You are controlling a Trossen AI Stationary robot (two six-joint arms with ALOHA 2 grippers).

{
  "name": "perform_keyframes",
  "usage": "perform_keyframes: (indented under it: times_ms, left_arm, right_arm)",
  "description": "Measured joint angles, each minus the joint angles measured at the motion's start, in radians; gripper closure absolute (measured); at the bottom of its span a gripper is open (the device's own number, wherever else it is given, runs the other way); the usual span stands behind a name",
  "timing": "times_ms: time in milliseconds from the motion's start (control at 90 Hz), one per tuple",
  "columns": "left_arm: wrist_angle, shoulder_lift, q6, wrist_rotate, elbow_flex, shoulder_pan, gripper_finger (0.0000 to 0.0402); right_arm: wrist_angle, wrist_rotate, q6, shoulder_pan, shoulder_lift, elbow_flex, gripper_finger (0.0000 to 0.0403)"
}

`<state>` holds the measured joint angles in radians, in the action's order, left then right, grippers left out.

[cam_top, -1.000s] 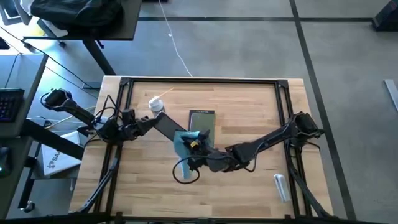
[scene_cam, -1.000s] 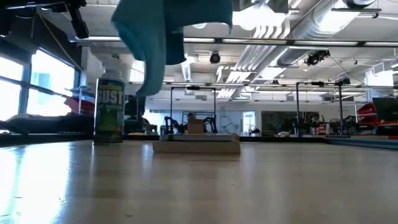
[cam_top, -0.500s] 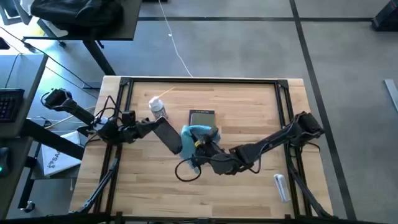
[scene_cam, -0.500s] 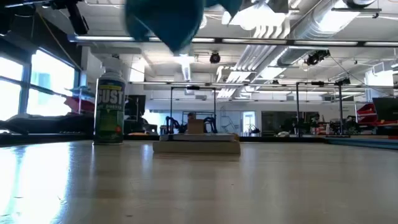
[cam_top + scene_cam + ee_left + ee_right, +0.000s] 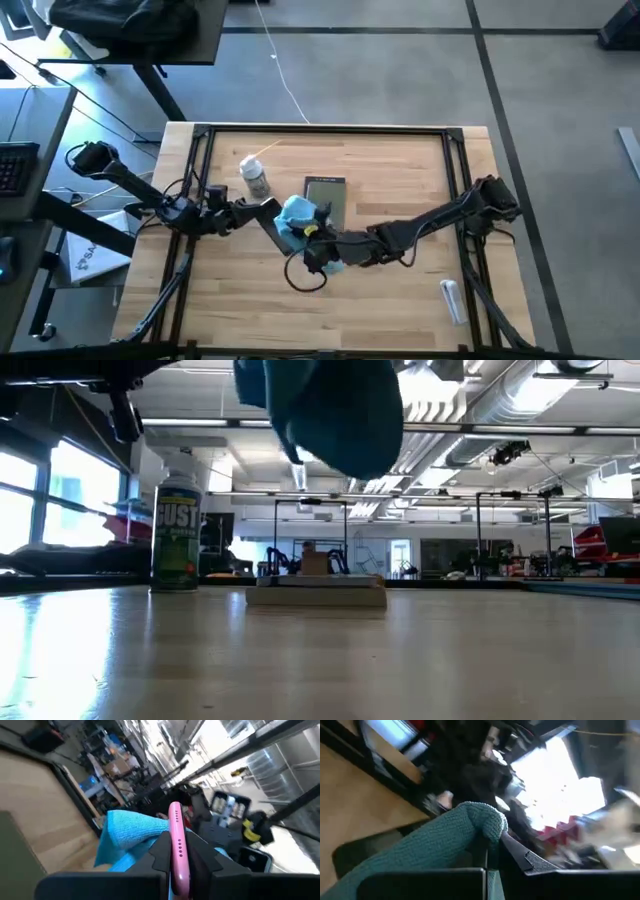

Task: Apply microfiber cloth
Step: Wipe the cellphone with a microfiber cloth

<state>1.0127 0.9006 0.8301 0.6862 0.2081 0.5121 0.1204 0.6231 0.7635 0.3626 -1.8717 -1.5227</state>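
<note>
Above the middle of the wooden surface (image 5: 400, 290), the right tool (image 5: 312, 243) is clamped on the microfiber cloth (image 5: 297, 213), holding it against the pink phone (image 5: 176, 847) pinched edge-on in the left tool (image 5: 272, 215), just beside the grey-green book (image 5: 326, 195) and near the spray can (image 5: 254, 177).

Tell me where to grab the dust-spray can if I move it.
Take the dust-spray can round its straight labelled body, about mid-height, coming in level from the left arm's side. It stands upright and apart from the book, so its round wall is free there.
</note>
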Motion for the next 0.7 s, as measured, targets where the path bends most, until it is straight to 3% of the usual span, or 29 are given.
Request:
perform_keyframes:
  times_ms: [89, 233, 378, 544, 700]
  left_arm:
    - [0.018, -0.001, -0.004, -0.068, -0.001, 0.000, 0.0387]
    - [0.034, -0.019, -0.057, -0.158, -0.003, -0.002, 0.0387]
    - [0.024, -0.021, -0.056, -0.177, -0.003, -0.001, 0.0387]
    - [0.023, 0.000, -0.051, -0.174, -0.002, -0.001, 0.0387]
    - [0.031, 0.061, -0.038, -0.103, -0.002, -0.001, 0.0387]
  right_arm:
    - [-0.082, -0.129, -0.082, -0.012, 0.000, 0.000, 0.0403]
    - [-0.189, -0.250, -0.188, -0.013, 0.002, -0.002, 0.0403]
    - [-0.225, -0.374, -0.257, -0.014, 0.002, -0.002, 0.0403]
    - [-0.228, -0.379, -0.248, -0.024, 0.001, -0.001, 0.0403]
    - [-0.216, -0.334, -0.216, -0.072, 0.000, -0.001, 0.0403]
